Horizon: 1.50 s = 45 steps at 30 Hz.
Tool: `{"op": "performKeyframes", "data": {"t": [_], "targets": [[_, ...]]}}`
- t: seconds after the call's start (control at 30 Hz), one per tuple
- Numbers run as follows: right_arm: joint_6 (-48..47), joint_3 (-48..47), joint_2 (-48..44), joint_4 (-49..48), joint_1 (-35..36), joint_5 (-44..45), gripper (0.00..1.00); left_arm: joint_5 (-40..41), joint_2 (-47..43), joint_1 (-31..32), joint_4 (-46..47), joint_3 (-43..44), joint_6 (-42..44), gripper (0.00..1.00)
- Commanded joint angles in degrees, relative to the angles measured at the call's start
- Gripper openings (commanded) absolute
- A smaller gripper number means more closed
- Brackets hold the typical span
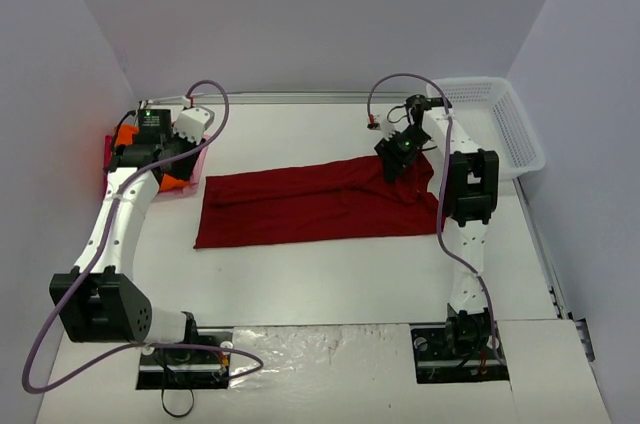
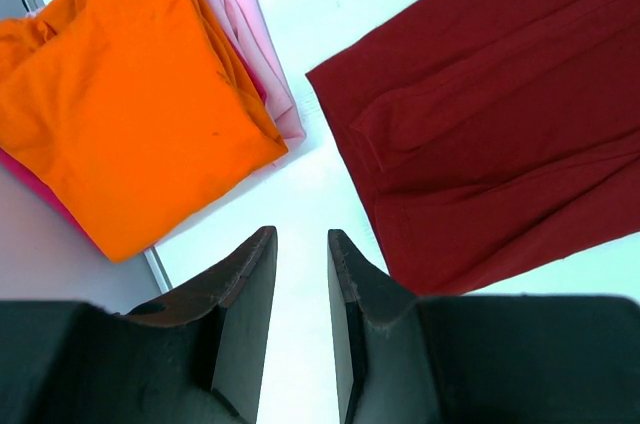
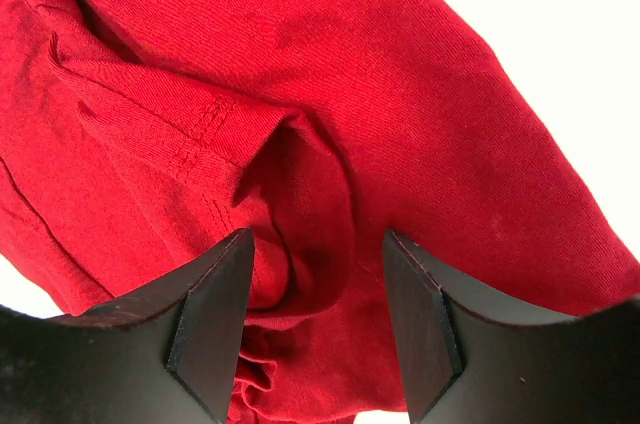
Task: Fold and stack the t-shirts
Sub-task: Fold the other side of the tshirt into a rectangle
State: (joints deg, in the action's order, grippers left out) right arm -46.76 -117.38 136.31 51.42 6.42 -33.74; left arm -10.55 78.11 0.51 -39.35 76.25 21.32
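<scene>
The dark red t-shirt [image 1: 310, 206] lies folded in a long band across the middle of the table. It also shows in the left wrist view [image 2: 500, 94] and fills the right wrist view [image 3: 330, 54]. My right gripper [image 1: 398, 159] is open at the shirt's right end, and its jaws [image 3: 320, 244] stand either side of a bunched fold. The orange t-shirt [image 2: 130, 94] lies folded on the pale pink t-shirt [image 2: 240, 14] at the far left [image 1: 125, 136]. My left gripper [image 1: 186, 156] hangs over bare table between that stack and the red shirt, slightly open [image 2: 300, 239] and empty.
A white mesh basket [image 1: 495, 124] stands at the back right, just beyond the right arm. Grey walls close in the table on the left, back and right. A crinkled clear sheet [image 1: 320, 344] lies between the arm bases at the near edge.
</scene>
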Motion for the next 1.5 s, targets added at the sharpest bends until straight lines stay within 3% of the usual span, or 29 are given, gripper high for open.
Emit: {"op": "performKeyframes", "data": {"t": [0.0, 0.17, 0.47, 1.07, 1.27, 1.47], "targets": [[-0.8, -2.1, -0.2, 3.4, 0.2, -2.6, 0.50, 0.9, -2.9, -2.0, 0.9, -0.2, -1.1, 0.26], [-1.5, 0.0, -0.3, 3.5, 0.2, -3.2, 0.43, 0.4, -3.1, -2.8, 0.7, -0.2, -1.3, 0.26], [-2.2, 5.1, -4.1, 3.8, 0.2, -3.3, 0.00, -0.7, -4.4, -3.2, 1.4, -1.6, -1.4, 0.26], [-2.5, 13.2, -17.8, 4.7, 2.0, -4.2, 0.00, -3.0, -8.8, -3.4, 3.0, -3.7, -1.9, 0.26], [-8.0, 19.1, -20.8, 10.4, 3.2, -6.1, 0.00, -4.0, -9.3, -3.4, 3.1, -4.3, -2.2, 0.27], [-14.1, 25.7, -22.5, 16.4, 5.0, -5.0, 0.23, -4.6, -10.1, -3.7, 3.7, -5.3, -2.2, 0.29]]}}
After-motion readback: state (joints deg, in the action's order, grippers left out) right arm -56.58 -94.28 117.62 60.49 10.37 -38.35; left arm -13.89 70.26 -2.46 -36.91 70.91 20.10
